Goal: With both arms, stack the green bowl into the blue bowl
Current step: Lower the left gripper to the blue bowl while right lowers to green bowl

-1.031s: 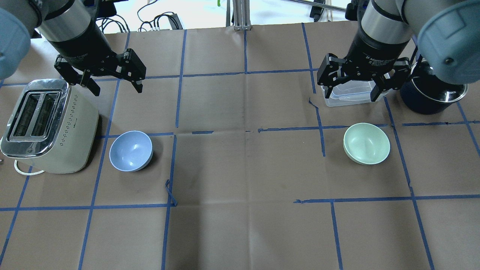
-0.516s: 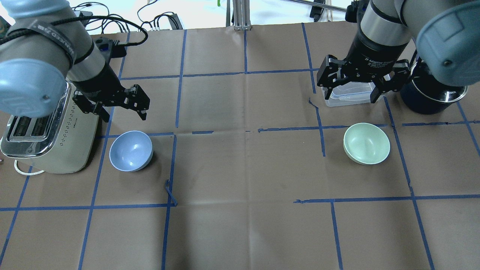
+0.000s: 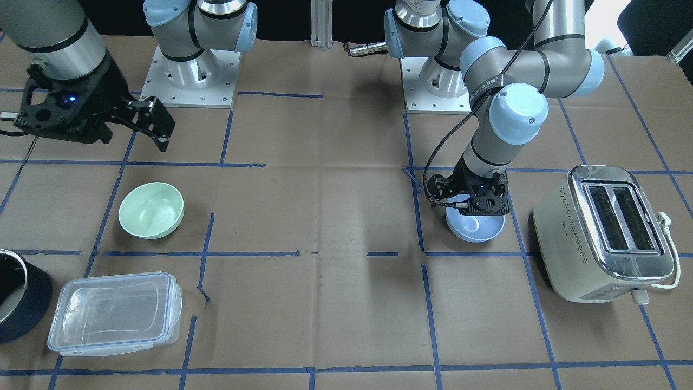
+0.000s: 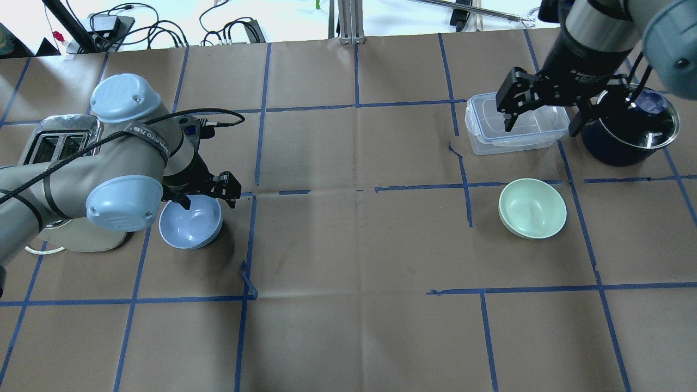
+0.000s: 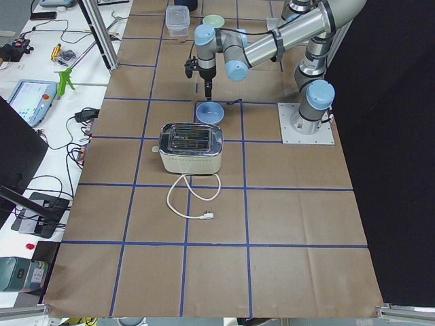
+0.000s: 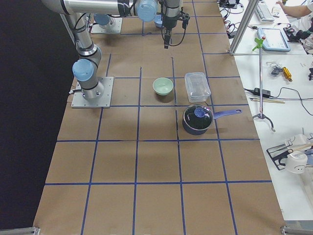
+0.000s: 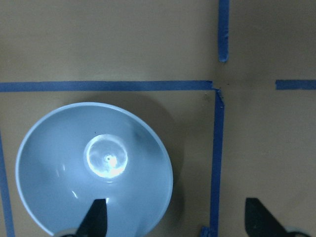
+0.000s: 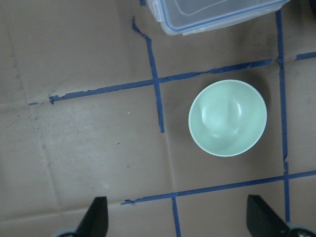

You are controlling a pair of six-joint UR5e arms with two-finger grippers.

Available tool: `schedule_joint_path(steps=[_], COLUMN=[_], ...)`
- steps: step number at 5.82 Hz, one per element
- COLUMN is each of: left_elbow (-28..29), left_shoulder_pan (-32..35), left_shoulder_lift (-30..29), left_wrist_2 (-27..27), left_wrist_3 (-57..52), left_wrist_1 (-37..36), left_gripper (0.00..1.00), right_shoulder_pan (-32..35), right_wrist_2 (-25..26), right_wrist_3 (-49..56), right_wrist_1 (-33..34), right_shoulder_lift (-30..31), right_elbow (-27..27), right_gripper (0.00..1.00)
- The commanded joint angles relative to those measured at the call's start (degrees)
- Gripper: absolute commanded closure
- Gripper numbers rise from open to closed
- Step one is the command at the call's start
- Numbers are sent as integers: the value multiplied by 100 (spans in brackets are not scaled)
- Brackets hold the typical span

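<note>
The blue bowl (image 4: 188, 226) sits upright on the paper next to the toaster; it also shows in the front view (image 3: 475, 230) and the left wrist view (image 7: 94, 168). My left gripper (image 4: 209, 202) is open and low at its far right rim, one finger (image 7: 96, 219) over the inside, the other (image 7: 256, 219) over the table. The green bowl (image 4: 532, 208) sits upright and alone on the right, seen also in the right wrist view (image 8: 227, 117). My right gripper (image 4: 540, 126) is open and empty, high over the table, away from the green bowl.
A cream toaster (image 4: 57, 136) stands just left of the blue bowl, partly under my left arm. A clear lidded plastic container (image 4: 484, 136) and a dark pot (image 4: 626, 144) stand beyond the green bowl. Blue tape lines cross the brown paper.
My left arm swung down and forward; its open gripper went from beside the toaster to the blue bowl's rim. My right gripper shifted right and away. Both bowls stayed put.
</note>
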State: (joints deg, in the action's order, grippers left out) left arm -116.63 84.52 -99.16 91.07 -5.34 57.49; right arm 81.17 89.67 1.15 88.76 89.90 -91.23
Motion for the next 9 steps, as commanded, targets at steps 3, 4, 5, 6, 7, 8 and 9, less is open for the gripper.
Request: schedule_joint_path(steps=[3, 4, 5, 6, 7, 8, 9], left_elbow=[-123, -115, -62, -44, 69, 349, 882], left_shoulder_pan=[3, 3, 38, 90, 265, 789, 1394], left_shoulder_lift=[-568, -578, -543, -439, -385, -420, -646], left_wrist_2=[16, 16, 16, 34, 34, -1, -27], left_wrist_3=[50, 147, 165, 183, 540, 935, 1217], left_wrist_1=[-274, -265, -274, -282, -291, -291, -265], left_gripper=[80, 99, 100, 100, 100, 100, 100], right_shoulder_pan=[-1200, -1200, -1200, -1200, -1200, -1200, -1200], right_wrist_2=[24, 41, 76, 329, 340, 323, 288], right_wrist_3=[1414, 1397, 1397, 1397, 1371, 1327, 1335], right_wrist_1=[454, 1015, 1734, 2429, 2593, 2620, 2742], right_shoulder_lift=[-122, -131, -340, -681, -980, -1157, -1263], right_elbow=[-646, -1164, -1587, -1843, -1924, -2029, -2257], right_gripper=[0, 0, 0, 0, 0, 0, 0])
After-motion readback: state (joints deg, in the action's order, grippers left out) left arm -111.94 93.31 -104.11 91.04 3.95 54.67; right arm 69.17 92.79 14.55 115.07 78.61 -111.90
